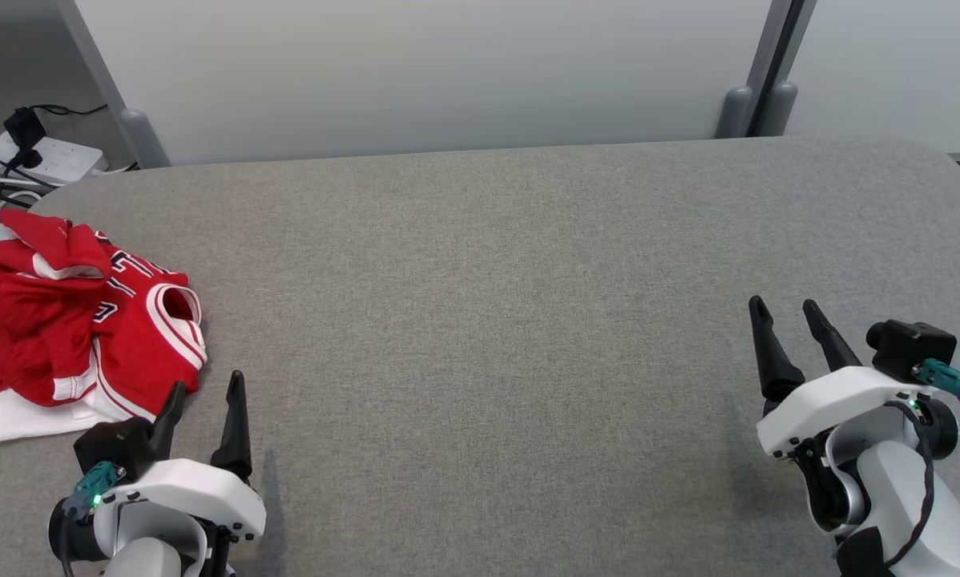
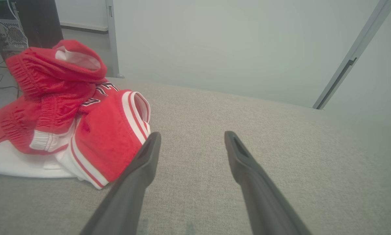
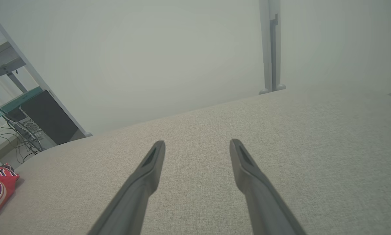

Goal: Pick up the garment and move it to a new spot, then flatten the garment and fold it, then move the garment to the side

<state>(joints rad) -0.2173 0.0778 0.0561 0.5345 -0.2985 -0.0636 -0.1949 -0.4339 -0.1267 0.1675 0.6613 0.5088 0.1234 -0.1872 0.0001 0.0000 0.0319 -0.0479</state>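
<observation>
Crumpled red garment (image 1: 87,328) with white trim, heaped at the far left of the grey worktop (image 1: 488,280). Left claw (image 1: 206,381) released, jaws spread, just beside the nearest striped hem, apparently not touching. Right claw (image 1: 783,303) likewise released and holding nothing, well apart from the garment, above bare worktop at the right.

Probable faults from here:
1. A pinch on 1 loose layer only, owing to the bunched, overlapping folds, with the rest of the heap dragging or sliding off the left edge toward the power strip (image 1: 55,156) and its cables.
2. White cloth beneath the red left behind or lifted unevenly, for the same reason.
3. A fingertip caught in the woven worktop covering if lowered too steeply.

Containers: none discernible, hence no contents to report.
</observation>
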